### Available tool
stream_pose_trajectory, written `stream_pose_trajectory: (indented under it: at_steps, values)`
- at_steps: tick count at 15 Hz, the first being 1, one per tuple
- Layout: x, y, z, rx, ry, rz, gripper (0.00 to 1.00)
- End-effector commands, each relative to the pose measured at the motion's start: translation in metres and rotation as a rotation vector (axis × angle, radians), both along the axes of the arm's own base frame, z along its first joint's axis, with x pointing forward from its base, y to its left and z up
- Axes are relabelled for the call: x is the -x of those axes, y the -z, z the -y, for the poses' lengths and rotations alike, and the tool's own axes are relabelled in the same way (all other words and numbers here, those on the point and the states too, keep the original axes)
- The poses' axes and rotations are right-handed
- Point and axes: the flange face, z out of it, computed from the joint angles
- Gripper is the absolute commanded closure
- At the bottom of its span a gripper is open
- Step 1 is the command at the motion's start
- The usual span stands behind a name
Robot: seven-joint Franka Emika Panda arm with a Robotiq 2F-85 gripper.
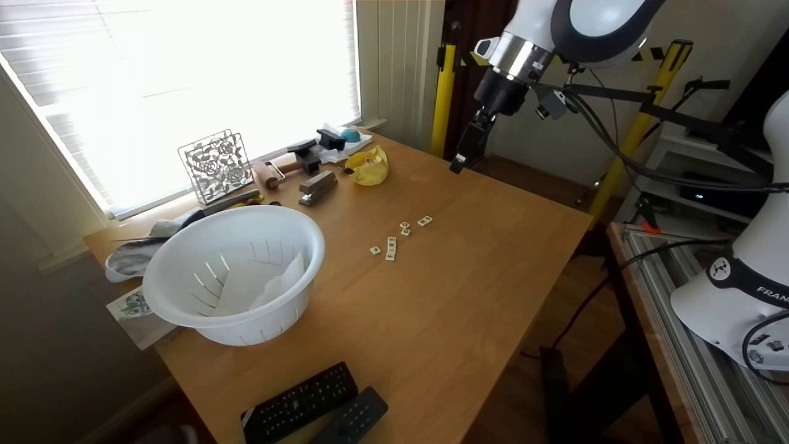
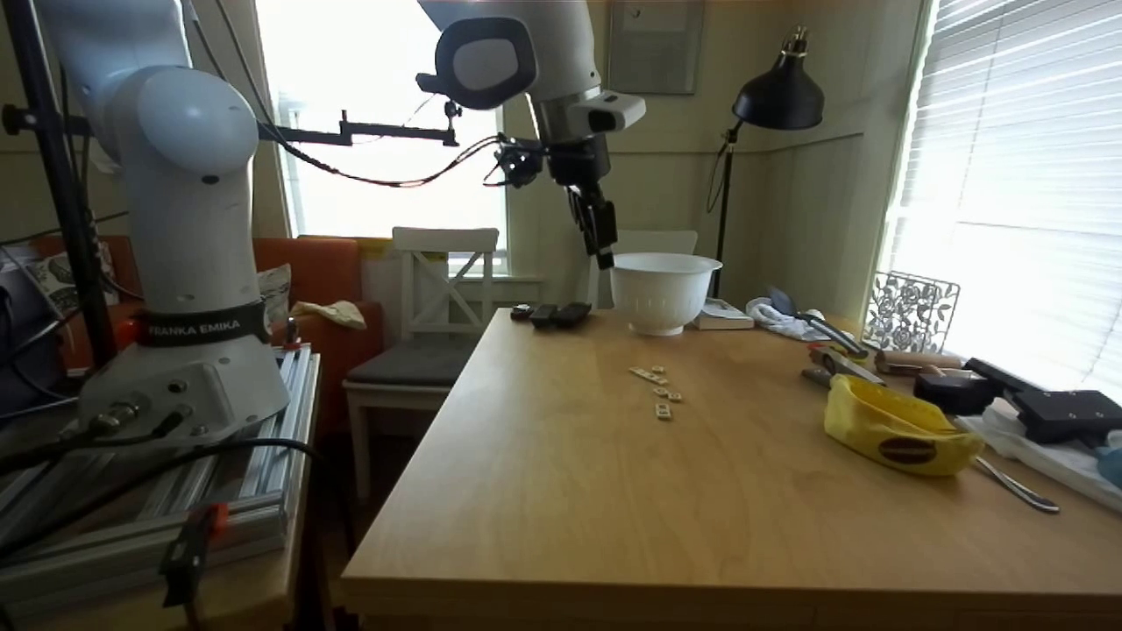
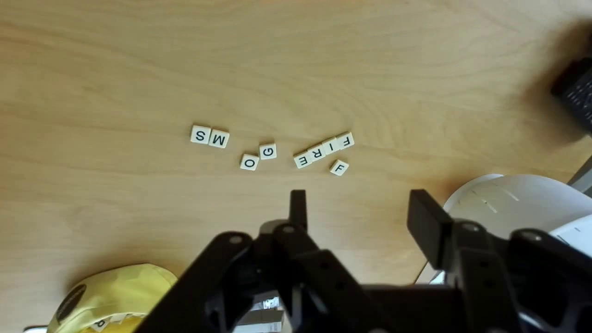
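My gripper (image 3: 358, 208) is open and empty, raised above the table; it shows in both exterior views (image 1: 459, 161) (image 2: 605, 256). Small cream letter tiles lie flat on the wood below it. A touching slanted row reads FIRE (image 3: 323, 150), with a single F tile (image 3: 339, 167) beside it. An O tile (image 3: 249, 162) and a G tile (image 3: 268, 151) lie left of the row, and a touching S tile (image 3: 200, 134) and M tile (image 3: 218, 138) lie farther left. A yellow banana-shaped pouch (image 3: 120, 291) is unzipped, with some tiles inside; it also shows in both exterior views (image 1: 373, 169) (image 2: 903, 434).
A white colander (image 1: 311, 246) with something pale inside stands on the wooden table (image 1: 431, 308). Black remotes (image 1: 302, 401) lie near one table end. A stapler (image 1: 318, 187), a metal floral holder (image 1: 216, 166) and black items (image 1: 306, 157) line the window side.
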Motion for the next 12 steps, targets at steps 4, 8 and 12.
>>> stream_pose_trajectory:
  at_steps: [4,8,12]
  values:
    - [-0.064,-0.009,-0.011,0.024,-0.059,-0.069,0.00]
    - [-0.091,0.002,-0.016,-0.001,-0.084,-0.112,0.00]
    - [-0.117,0.018,-0.016,0.007,-0.112,-0.145,0.00]
